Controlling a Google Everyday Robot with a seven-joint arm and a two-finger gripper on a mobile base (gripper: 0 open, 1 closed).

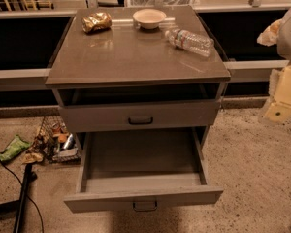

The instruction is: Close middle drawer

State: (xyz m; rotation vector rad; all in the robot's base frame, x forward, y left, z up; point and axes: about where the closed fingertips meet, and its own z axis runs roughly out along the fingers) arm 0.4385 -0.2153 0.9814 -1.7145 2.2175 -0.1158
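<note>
The grey cabinet (136, 57) stands in the middle of the camera view. The middle drawer (144, 198) is pulled far out toward me, its inside is empty, and a small dark handle (145, 206) sits on its front. Above it the narrower top drawer front (140, 115) with the same handle stands slightly out. The bottom drawer is hidden under the open one. My gripper (277, 111) hangs at the right edge, to the right of the cabinet and apart from it, higher than the cabinet top.
On the cabinet top lie a crumpled golden bag (97, 21), a white bowl (149, 18) and a plastic water bottle (190, 40) on its side. A wire basket of litter (58, 141), a green packet (13, 147) and a black pole (23, 198) are on the floor at the left.
</note>
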